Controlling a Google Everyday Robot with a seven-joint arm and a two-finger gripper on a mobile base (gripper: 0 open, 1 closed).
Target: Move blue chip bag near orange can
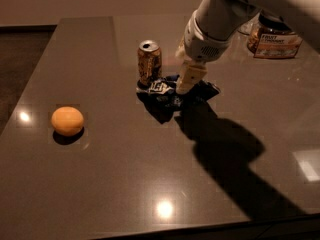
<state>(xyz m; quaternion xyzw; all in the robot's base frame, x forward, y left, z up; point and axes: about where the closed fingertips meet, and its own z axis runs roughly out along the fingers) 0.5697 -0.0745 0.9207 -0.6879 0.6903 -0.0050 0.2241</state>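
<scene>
The blue chip bag [162, 90] lies crumpled on the dark table, its left end touching the base of the orange can [149, 61]. The can stands upright just behind the bag's left part. My gripper [184, 87] comes down from the upper right and is open over the middle of the bag, a little right of the can. The white arm hides part of the bag's right side.
A round orange fruit [67, 121] lies at the left of the table [125, 184]. A dark-lidded glass jar [273, 39] stands at the back right behind the arm. The table's front edge runs along the bottom.
</scene>
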